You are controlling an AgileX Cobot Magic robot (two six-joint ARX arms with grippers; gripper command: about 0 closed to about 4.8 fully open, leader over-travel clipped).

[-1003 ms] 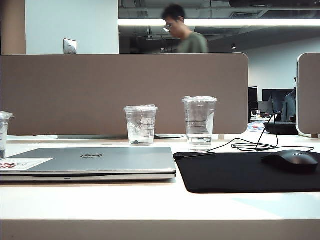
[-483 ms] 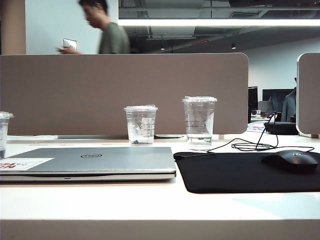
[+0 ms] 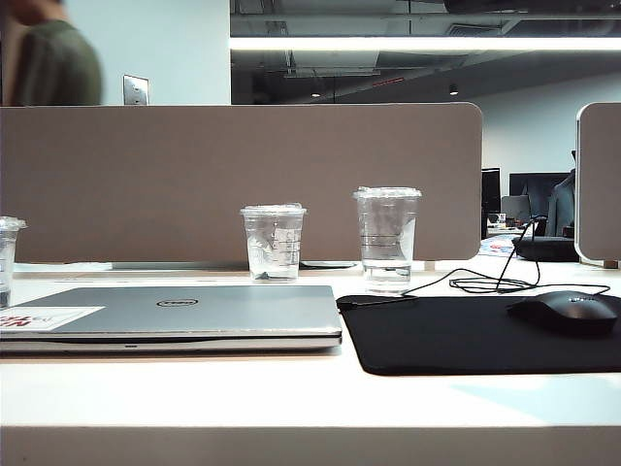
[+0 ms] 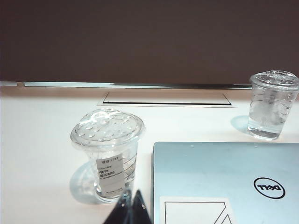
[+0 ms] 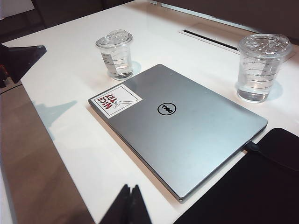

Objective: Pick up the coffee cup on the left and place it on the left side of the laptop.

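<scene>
The coffee cup [image 4: 107, 154] stood upright on the surface [image 4: 42, 140], just beside the left edge of the laptop [image 4: 224, 177] and near its rear left corner. In my right wrist view the coffee cup [image 5: 116, 55] sat just beyond the laptop's [image 5: 187, 135] stickered corner, apparently not touching the lid. In the exterior view only a sliver of the coffee cup [image 3: 8, 254] showed, left of the laptop [image 3: 194, 313].

My left gripper [image 4: 131, 207] hovered just short of the cup's upper part, with the fingers pressed together and nothing between them. My right gripper [image 5: 128, 205] hung off the laptop's front edge, well apart from the cup, its fingers also together and empty.

Handling assessment:
- I judged the cup light. It looked to hold some clear liquid, though the clear wall made that hard to confirm.
- Thin clear plastic should flex under pressure, so too firm a squeeze could buckle the wall or pop the domed lid.
- The smooth, tapered wall would likely be slippery and could slide downward through a loose grip.

Recommended hold: the fingers had first to be spread wider than the body. I would take the wall at mid-height, about level with the white label [image 4: 110, 171], below the lid rim, and close gently.
</scene>
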